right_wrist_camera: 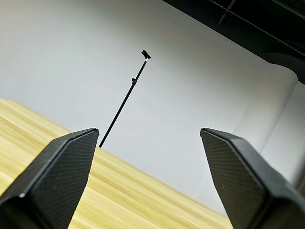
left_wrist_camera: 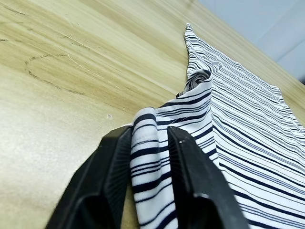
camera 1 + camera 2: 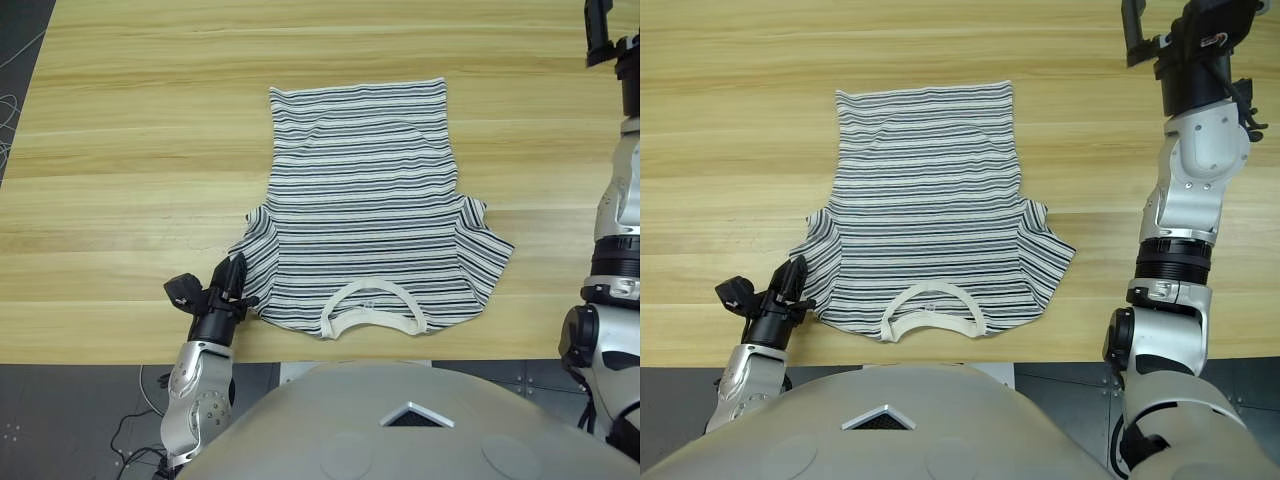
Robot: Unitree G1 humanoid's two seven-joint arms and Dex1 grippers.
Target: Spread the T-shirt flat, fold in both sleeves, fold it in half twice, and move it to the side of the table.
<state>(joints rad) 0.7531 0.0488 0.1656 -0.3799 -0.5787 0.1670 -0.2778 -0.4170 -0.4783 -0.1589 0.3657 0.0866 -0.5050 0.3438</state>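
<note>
The T-shirt (image 3: 365,200), a soft striped knit lying flat by the table's (image 3: 140,120) near edge, is apparently entering the sleeve-straightening step, the left gripper (image 2: 148,138) closing on its left sleeve (image 3: 255,240) and needing to pull it outward, the right gripper (image 1: 148,131) hanging open over the far right corner.

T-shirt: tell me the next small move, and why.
Probably close on the left sleeve and pull it outward to straighten it. The left end effector is closing on that sleeve, the T-shirt lies flat, but that sleeve is still rumpled.
</note>
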